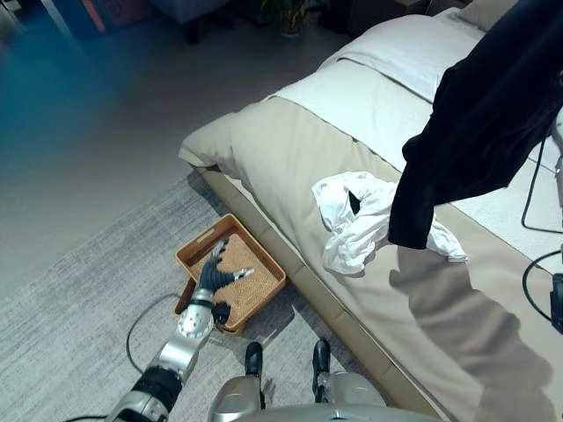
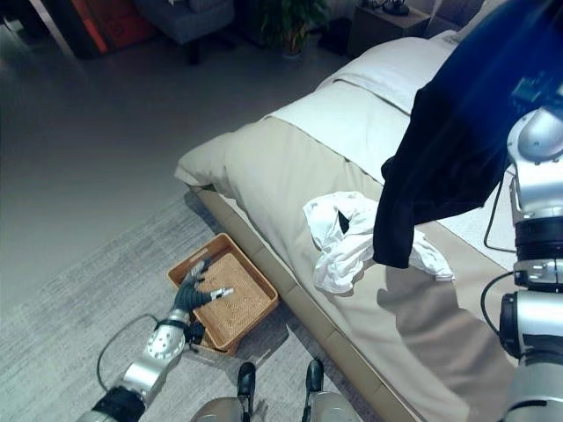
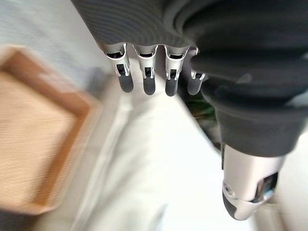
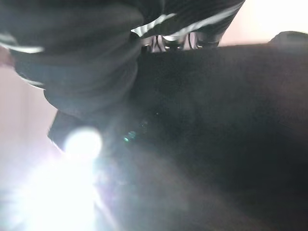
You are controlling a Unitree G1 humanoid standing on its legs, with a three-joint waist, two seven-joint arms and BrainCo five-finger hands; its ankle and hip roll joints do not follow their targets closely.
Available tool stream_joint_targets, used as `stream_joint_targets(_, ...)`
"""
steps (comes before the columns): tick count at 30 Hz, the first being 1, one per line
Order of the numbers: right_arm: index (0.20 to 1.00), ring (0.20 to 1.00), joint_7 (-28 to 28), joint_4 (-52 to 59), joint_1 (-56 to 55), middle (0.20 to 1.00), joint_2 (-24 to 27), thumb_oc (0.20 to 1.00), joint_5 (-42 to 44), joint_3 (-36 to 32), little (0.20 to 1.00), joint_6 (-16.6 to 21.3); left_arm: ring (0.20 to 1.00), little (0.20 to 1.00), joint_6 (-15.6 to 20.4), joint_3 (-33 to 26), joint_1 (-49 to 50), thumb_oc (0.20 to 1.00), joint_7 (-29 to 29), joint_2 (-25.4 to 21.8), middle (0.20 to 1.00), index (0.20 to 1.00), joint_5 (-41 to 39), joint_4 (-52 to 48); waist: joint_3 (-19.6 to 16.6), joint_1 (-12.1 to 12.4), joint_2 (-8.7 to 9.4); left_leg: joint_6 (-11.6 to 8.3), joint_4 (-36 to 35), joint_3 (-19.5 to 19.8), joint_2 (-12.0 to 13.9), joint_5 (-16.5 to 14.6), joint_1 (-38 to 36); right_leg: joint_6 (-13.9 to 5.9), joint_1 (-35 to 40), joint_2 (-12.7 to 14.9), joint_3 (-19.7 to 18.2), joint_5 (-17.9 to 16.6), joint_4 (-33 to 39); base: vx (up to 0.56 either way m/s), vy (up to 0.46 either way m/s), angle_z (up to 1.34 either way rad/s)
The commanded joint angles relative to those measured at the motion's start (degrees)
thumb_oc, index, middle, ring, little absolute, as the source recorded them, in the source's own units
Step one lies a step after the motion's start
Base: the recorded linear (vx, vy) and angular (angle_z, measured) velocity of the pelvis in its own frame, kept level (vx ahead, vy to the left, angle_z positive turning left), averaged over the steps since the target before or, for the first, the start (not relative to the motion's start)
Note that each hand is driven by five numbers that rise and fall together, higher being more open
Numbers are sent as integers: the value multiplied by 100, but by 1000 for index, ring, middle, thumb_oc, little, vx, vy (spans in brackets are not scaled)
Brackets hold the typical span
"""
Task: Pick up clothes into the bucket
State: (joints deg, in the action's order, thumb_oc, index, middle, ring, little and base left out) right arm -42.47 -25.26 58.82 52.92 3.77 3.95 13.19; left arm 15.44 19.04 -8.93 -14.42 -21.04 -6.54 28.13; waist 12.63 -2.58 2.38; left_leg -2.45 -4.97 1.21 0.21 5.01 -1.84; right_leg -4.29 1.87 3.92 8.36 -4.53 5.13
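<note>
We take the bed as our landmark. Beside its near corner, on the grey rug, we see a shallow woven basket of tan wicker lying low and just beside the bed's base.

Our left hand hangs over the basket, near its middle. In the left wrist view its fingers stand out straight in a row with the thumb apart, relaxed and holding nothing; past them we see the basket's corner and the pale side of the bed.

On the bed's beige cover, about midway along its near edge, a white garment lies crumpled in a loose heap. It rests on the mattress, well apart from the basket.

Over that heap a dark garment, navy or black, hangs in the air above the bed. Its lower hem drops to just over the white garment's far side and casts a broad shadow across the cover. In the right eye view our right arm rises from the picture's lower right corner, up to the hanging cloth.

In the right wrist view the dark cloth covers nearly everything before our right hand; its fingers are curled in the cloth.
</note>
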Motion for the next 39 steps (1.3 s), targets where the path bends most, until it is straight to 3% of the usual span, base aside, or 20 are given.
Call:
stream_joint_targets(1,200,200,-207,1,962,200,478,200,-61,401,200,163,1000,1000,321,172,29,1000,140,-177,1000,1000,-294,-106,-776,31,465,50,524,-92,-70,-745,20,-433,-70,335,-16,322,-519,29,-5,-13)
stream_joint_targets(5,200,200,-167,-591,1876,200,614,200,263,955,200,184,1000,1000,327,262,51,1000,280,-206,1000,1000,-460,-313,-877,8,474,25,469,-137,-34,-744,-85,-434,6,312,-40,317,-474,35,-10,-9)
stream_joint_targets(9,200,200,232,-1640,3159,200,784,200,761,2067,200,121,1000,1000,326,403,183,1000,513,-355,1000,1000,-682,-556,-974,-17,562,-9,425,-220,8,-675,-140,-431,-13,291,-117,203,-425,-9,-13,-8)
stream_joint_targets(15,200,200,972,-1771,3599,200,598,200,1345,2866,200,177,1000,1000,303,407,53,1000,855,-609,1000,1000,-1192,-1396,-995,-83,533,-43,366,-272,51,-618,-179,-412,20,256,-124,181,-396,0,-11,-9)
stream_joint_targets(25,200,200,2215,999,643,200,241,200,1584,2176,200,243,1000,1000,55,293,-786,1000,1309,-1293,1000,1000,-2495,-3485,-948,-134,361,-60,343,-213,61,-625,-253,-381,135,252,-12,261,-392,-3,-3,1)
stream_joint_targets(31,200,200,2834,2141,-394,200,159,200,1810,1907,200,226,1000,1000,7,615,-1691,1000,1208,-1416,1000,1000,-2734,-3488,-870,-94,305,-66,341,-138,52,-596,-267,-380,202,273,115,306,-419,2,-15,8)
stream_joint_targets(39,200,200,3224,2720,-504,200,-25,200,2227,2118,200,194,1000,1000,-122,1356,-2578,1000,1251,-1383,1000,1000,-2947,-3164,-817,-64,251,-54,412,-71,22,-620,-289,-380,274,298,184,341,-460,3,-2,4)
